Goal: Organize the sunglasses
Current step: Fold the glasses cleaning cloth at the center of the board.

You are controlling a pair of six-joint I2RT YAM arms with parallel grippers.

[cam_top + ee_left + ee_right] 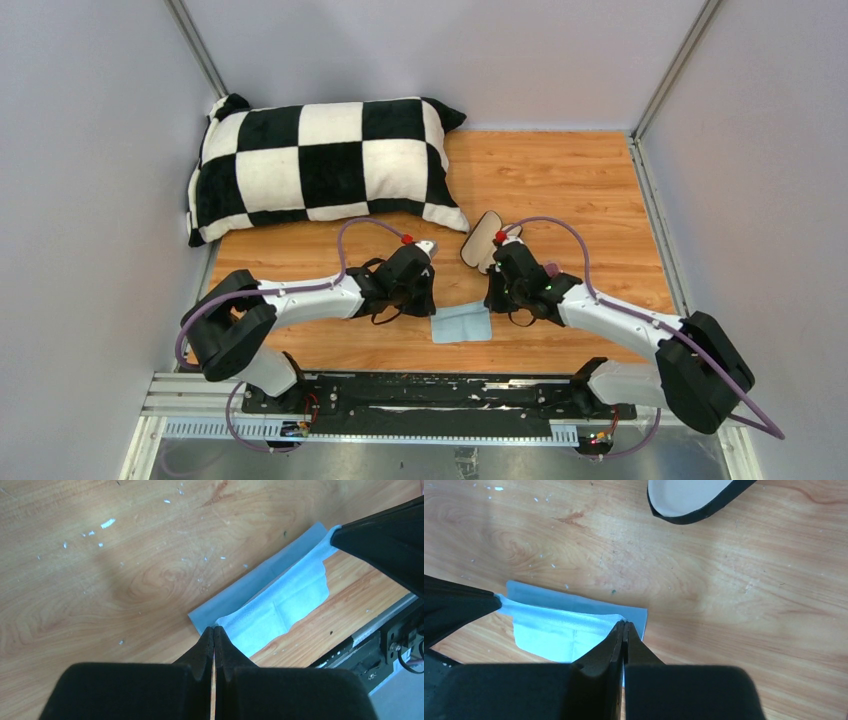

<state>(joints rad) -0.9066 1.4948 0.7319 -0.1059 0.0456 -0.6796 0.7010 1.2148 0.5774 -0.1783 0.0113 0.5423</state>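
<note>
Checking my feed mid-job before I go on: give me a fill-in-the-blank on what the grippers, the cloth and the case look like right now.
The left gripper and the right gripper each pinch a corner of the light ____ cloth. The open case lies just beyond the ____ gripper. The pillow at the far left is checkered black and ____.
Missing words: blue; right; white.

**Occluded and cropped regions**

Top view: the case [480, 238] is partly covered by the right arm [600, 315]. The cloth [462, 325] shows only between the two wrists, its pinched corners hidden beneath them. Right wrist view: the case is cropped by the upper edge. Left wrist view: the right gripper [336, 531] is cropped at the right edge.
</note>
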